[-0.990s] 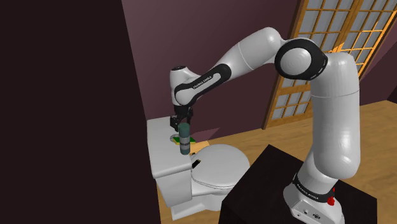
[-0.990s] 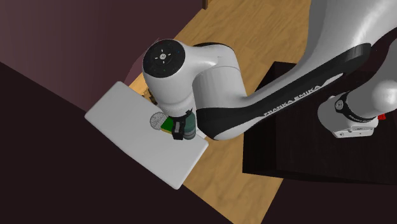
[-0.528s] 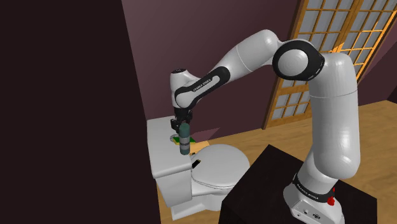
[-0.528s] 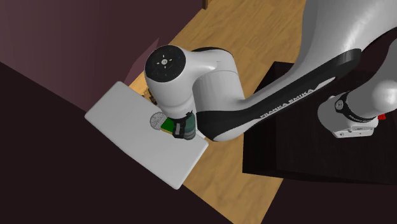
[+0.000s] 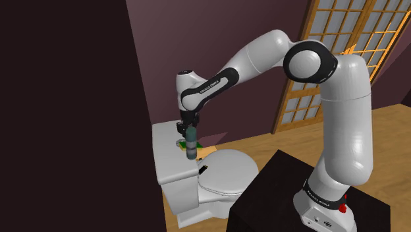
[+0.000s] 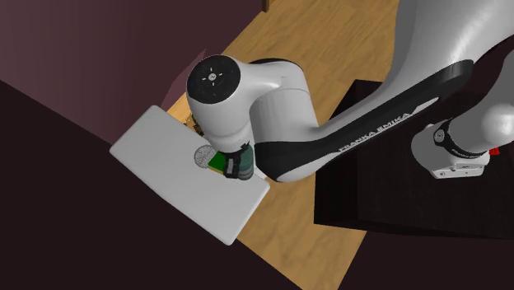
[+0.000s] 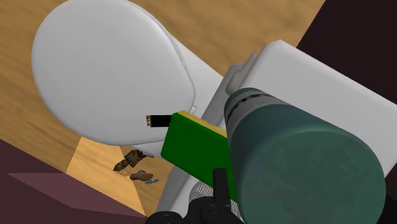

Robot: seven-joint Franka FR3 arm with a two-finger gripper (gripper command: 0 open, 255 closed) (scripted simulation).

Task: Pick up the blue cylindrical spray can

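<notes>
The spray can (image 5: 191, 149) is a dark teal-blue cylinder that stands upright on the white toilet tank lid (image 5: 164, 144). My black gripper (image 5: 189, 134) comes straight down on its upper part and is shut on it. From above, the can's top (image 6: 238, 168) shows just under the white wrist. In the wrist view the can (image 7: 299, 159) looms close, with one black finger (image 7: 219, 183) against its side; the other finger is hidden behind it. A green block (image 7: 194, 149) lies right beside the can on the lid.
Below the tank is the closed white toilet seat (image 5: 227, 173). A grey round meshed object (image 6: 202, 155) lies by the green block (image 6: 216, 161). A dark maroon wall (image 5: 164, 59) rises close behind the tank. Small debris (image 7: 137, 167) lies on the wooden floor.
The hand came down slightly over the can and the fingers closed onto it. The can stands in the same spot on the tank lid.
</notes>
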